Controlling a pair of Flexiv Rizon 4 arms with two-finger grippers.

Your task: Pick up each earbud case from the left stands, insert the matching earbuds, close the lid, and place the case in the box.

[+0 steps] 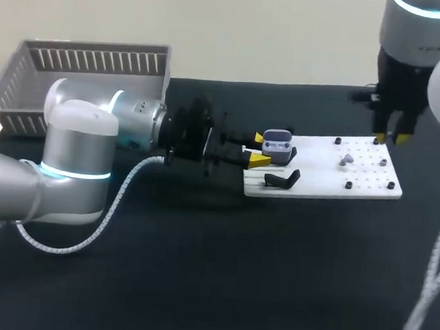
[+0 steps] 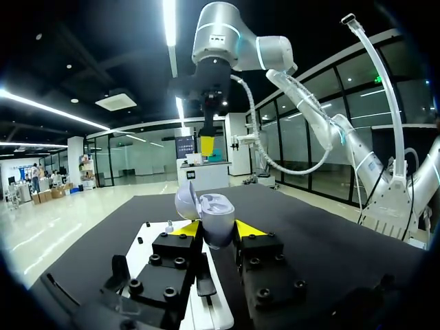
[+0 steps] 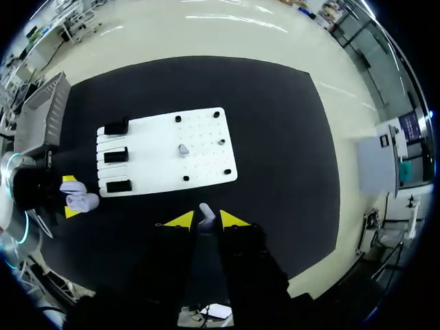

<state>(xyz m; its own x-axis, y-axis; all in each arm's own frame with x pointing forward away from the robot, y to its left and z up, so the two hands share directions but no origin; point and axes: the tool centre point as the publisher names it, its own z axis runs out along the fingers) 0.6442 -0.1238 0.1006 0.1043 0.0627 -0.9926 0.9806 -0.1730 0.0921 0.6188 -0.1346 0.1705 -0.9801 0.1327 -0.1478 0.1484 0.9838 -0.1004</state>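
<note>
Head view: my left gripper [image 1: 259, 149] clamps the open grey earbud case [image 1: 278, 145] over the white pegged board [image 1: 370, 183] edge. Left wrist view: lid [image 2: 184, 199] up. Right wrist view: right gripper [image 3: 206, 221] pinches a white earbud [image 3: 206, 212]; second earbud [image 3: 183, 148] lies on the board. Inserting, closing and boxing look undone.

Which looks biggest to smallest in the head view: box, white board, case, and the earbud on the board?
Box, board, case, earbud on the board. Box and board look close, and the left arm hides part of the box.
</note>
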